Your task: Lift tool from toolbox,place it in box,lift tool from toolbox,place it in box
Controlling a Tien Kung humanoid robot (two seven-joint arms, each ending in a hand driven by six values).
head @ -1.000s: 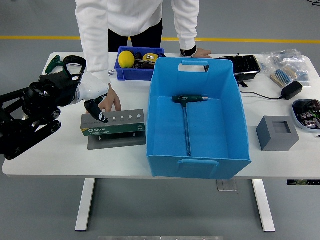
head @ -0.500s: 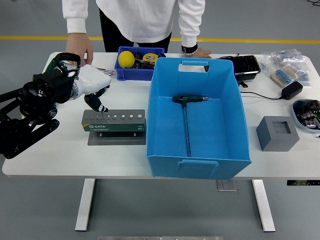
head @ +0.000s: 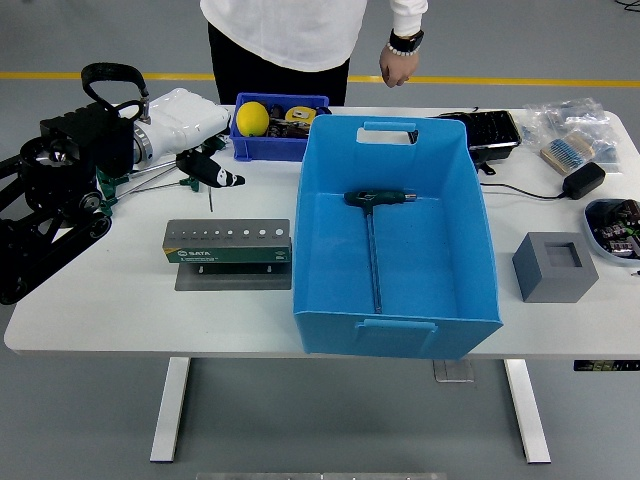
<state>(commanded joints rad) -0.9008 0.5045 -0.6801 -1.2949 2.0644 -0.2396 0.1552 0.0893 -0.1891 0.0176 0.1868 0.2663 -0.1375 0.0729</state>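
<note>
Table (head: 120,300) in white is seen carrying a large blue box (head: 395,235), open-topped, at its centre. A T-handle tool (head: 374,222) is laid inside the box, its dark handle toward the far wall and its shaft running toward the near wall. At the far side a person in a white top (head: 290,30) is stood, one hand (head: 397,66) held above the table's far edge. The black left arm (head: 50,200) is brought in from the left, and its white-cased left hand (head: 195,150) is raised above the table, fingers closed on a green-handled tool (head: 212,176) whose thin shaft is pointed downward. Just below it, the grey-green toolbox (head: 228,244) is set on a dark base, a row of holes shown along its top. Behind it a small blue bin (head: 275,145) is kept, a yellow ball (head: 252,118) held within. A grey block (head: 555,266) is placed near the right edge.
</note>
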